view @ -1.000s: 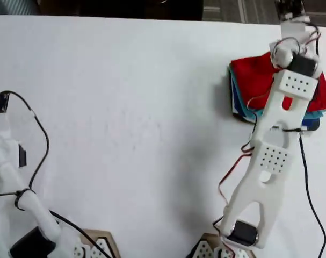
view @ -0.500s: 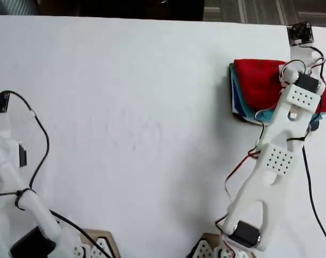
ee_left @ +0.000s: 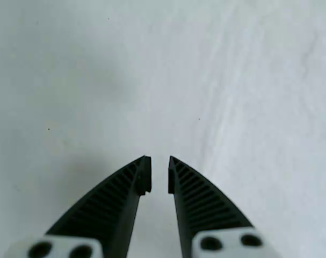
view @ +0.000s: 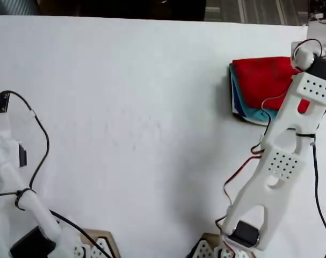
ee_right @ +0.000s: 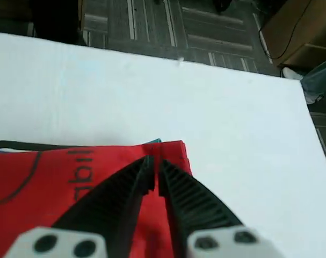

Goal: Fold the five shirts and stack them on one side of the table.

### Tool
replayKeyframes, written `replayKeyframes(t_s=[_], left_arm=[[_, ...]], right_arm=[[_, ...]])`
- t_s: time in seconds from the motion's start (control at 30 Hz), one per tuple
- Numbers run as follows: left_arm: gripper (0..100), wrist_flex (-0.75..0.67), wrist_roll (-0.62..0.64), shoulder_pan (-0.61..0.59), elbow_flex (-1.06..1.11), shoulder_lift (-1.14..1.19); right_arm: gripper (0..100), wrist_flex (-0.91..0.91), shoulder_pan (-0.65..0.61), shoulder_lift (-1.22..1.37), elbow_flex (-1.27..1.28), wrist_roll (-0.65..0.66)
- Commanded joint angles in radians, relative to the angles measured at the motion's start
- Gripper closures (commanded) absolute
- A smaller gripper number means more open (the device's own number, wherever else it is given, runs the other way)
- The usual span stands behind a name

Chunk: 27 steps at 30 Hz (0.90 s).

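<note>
A stack of folded shirts (view: 259,80) lies at the table's right side, a red shirt (ee_right: 55,183) on top, with teal and blue layers (view: 247,110) showing at its near edge. My right arm (view: 283,156) stretches from the near edge up over the stack's right part. My right gripper (ee_right: 154,174) hangs shut above the red shirt's far corner, nothing between its fingers. My left gripper (ee_left: 156,174) is shut, with a thin slit between its tips, low over the bare white table (ee_left: 232,80). The left arm (view: 12,177) rests at the table's near left.
The white table (view: 125,107) spreads wide to the left of the stack. Its far edge (ee_right: 152,54) meets a dark floor beyond. Black and red cables (view: 39,134) trail along the right arm, black ones along the left. Arm bases (view: 211,250) stand at the near edge.
My right arm has swung to the right and toward the far edge, uncovering more of the red shirt. The stack and the left arm have stayed put.
</note>
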Motion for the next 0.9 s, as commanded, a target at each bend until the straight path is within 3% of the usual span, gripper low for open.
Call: replayKeyframes(t_s=[0.0,0.3,0.47,0.87], left_arm=[[92,-0.006,0.008,0.008,-0.010,-0.037],[92,-0.008,0.009,0.011,-0.012,-0.037],[92,-0.012,0.009,0.012,-0.012,-0.037],[92,-0.012,0.009,0.012,-0.012,-0.035]], right_arm=[[97.9,0.140,-0.030,-0.117,-0.015,0.000],[98.0,0.490,-0.139,-0.217,-0.015,0.189],[98.0,0.515,-0.145,-0.278,0.041,0.183],[98.0,0.460,-0.145,-0.605,0.824,0.224]])
